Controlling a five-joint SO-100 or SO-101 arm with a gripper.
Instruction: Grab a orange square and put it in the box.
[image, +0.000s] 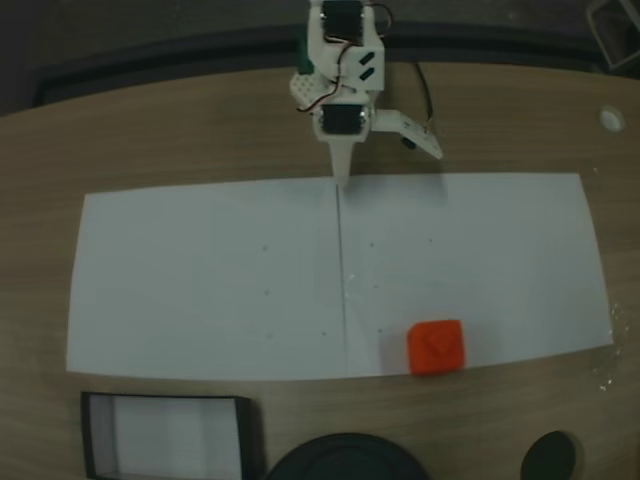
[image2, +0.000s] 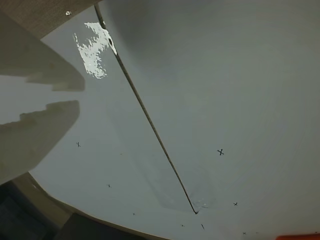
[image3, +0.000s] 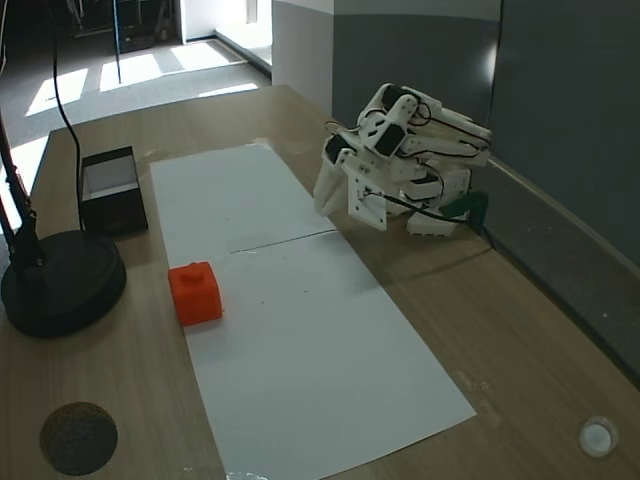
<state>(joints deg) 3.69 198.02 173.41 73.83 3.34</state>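
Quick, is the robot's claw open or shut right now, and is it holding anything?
Gripper: open, with the jaws spread apart and nothing between them. The orange square sits untouched on the white paper.

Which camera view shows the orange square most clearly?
A fixed view shows the orange square best: its whole body, top and side faces, on the paper edge. Another fixed view shows mainly its top. The wrist view catches a thin orange strip at the bottom edge.

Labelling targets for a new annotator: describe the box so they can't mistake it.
Start from the white paper sheet on the wooden table. In a fixed view, the box sits just off its lower-left corner. It's rectangular, with a thin black rim and pale floor; the dark neighbours are round: the lamp base and a small disc.
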